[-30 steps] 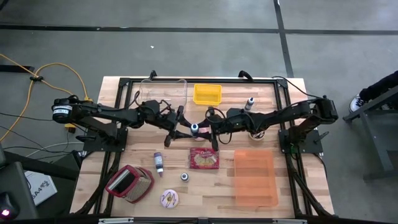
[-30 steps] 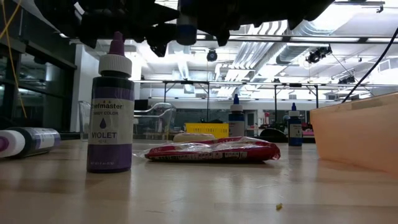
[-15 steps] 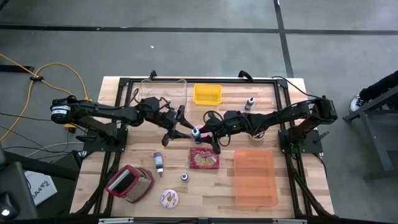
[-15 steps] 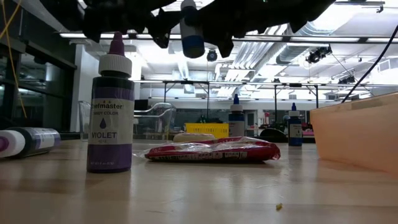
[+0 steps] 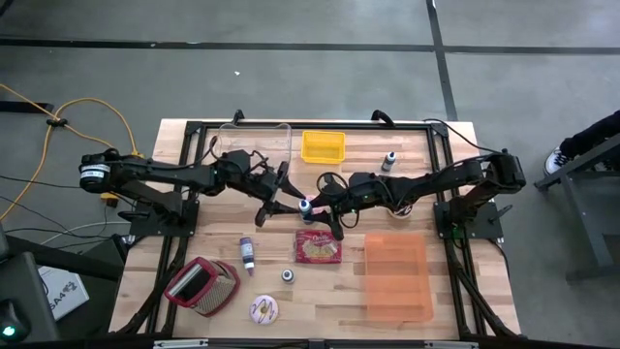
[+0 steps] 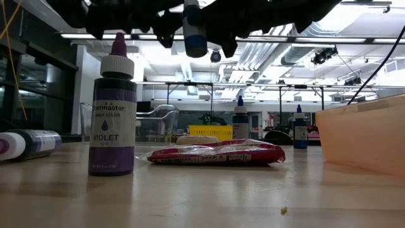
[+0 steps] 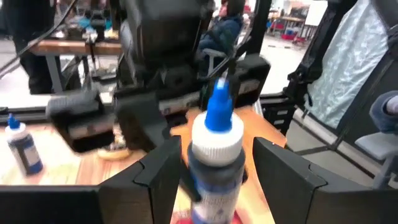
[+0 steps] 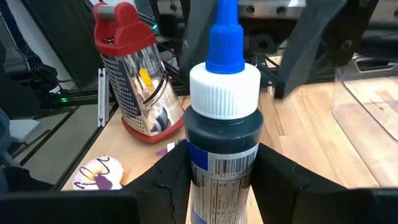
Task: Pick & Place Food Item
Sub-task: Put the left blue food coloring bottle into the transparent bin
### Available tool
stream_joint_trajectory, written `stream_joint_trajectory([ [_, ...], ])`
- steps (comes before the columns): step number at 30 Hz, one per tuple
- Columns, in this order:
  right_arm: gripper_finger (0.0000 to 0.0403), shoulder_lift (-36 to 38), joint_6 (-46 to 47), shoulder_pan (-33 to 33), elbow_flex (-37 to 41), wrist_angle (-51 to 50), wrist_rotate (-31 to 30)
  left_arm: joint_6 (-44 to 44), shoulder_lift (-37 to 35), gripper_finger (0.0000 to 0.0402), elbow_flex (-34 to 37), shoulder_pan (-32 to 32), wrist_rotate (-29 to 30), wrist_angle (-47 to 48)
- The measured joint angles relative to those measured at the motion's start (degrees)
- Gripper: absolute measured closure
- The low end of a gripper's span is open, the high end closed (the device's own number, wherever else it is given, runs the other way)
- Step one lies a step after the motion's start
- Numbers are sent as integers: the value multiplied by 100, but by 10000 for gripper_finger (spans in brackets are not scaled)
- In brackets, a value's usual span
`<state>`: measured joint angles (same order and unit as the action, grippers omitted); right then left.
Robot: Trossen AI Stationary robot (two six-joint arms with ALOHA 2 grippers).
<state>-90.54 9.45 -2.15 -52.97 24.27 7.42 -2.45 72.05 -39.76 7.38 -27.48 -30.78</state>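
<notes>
Holding a blue-capped bottle between its two dark fingers, the right gripper hangs above the middle of the table, clear of the boards. The bottle stands upright in that grip: its long axis runs vertically, and the blue nozzle tip points up, with the white ribbed collar below it and the dark labelled body pinched at the sides. In the low view the bottle is well above the tabletop, nozzle up.

Facing it, the left gripper sits just beside the bottle, its fingers spread on either side of the bottle's body; the left wrist view shows gaps there, so the jaws stand open and not yet clamped.

Below the right gripper lies a flat red snack packet. Toward the left arm's side, a violet bottle lies on the boards, with a red-handled grater and a doughnut farther off. An orange tray lies on the right arm's side.
</notes>
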Motion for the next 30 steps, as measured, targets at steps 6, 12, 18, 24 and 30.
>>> stream_joint_trajectory([
  [6, 270, 0, 0, -11, 0, 2, 0, 91, 0, 208, -406, -5, -3, 818],
  [12, 270, 2, 0, -11, 0, 41, 0, 159, 0, 208, -761, -7, -3, 1506],
  [18, 270, 2, 0, -11, 0, 39, 2, 222, 2, 208, -1036, -7, 0, 2074],
  [24, 270, 7, -2, -11, 0, 42, 2, 263, 197, 208, -1376, -7, 13, 2608],
  [30, 270, 9, -11, -11, 0, -23, 6, 305, 608, 208, -1672, -16, -106, 2753],
])
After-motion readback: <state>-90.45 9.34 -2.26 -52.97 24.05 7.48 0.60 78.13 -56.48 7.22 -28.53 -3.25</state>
